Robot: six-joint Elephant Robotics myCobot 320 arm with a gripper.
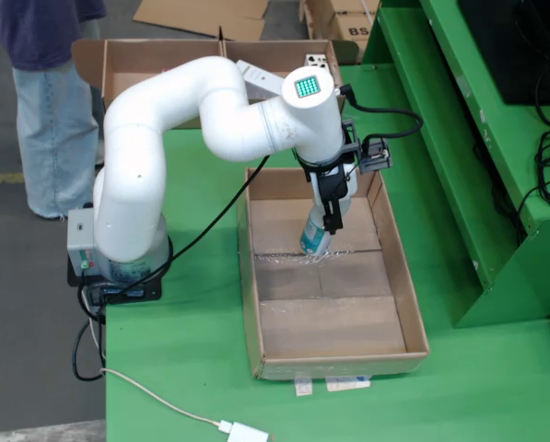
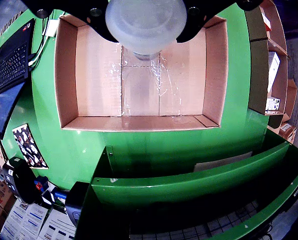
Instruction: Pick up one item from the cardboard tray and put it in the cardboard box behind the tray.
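In the view from the side, a shallow cardboard tray (image 1: 399, 267) lies on the green table, and its floor shows only tape. My gripper (image 1: 330, 219) reaches down into the tray's far half and is shut on a clear plastic bottle (image 1: 313, 238) with a blue label. The bottle tilts, its low end close to the tray floor; contact cannot be told. In the view that rides on the gripper, the pale bottle (image 2: 146, 22) fills the top centre between dark fingers (image 2: 201, 20), above the tray (image 2: 66, 75). The open cardboard box (image 1: 136, 64) stands behind the tray.
A person in jeans (image 1: 49, 120) stands at the far left beside the box. A green metal frame (image 1: 496, 184) rises right of the tray. A white cable and plug (image 1: 242, 431) lie at the table's front. A keyboard (image 2: 11, 57) sits left in the gripper view.
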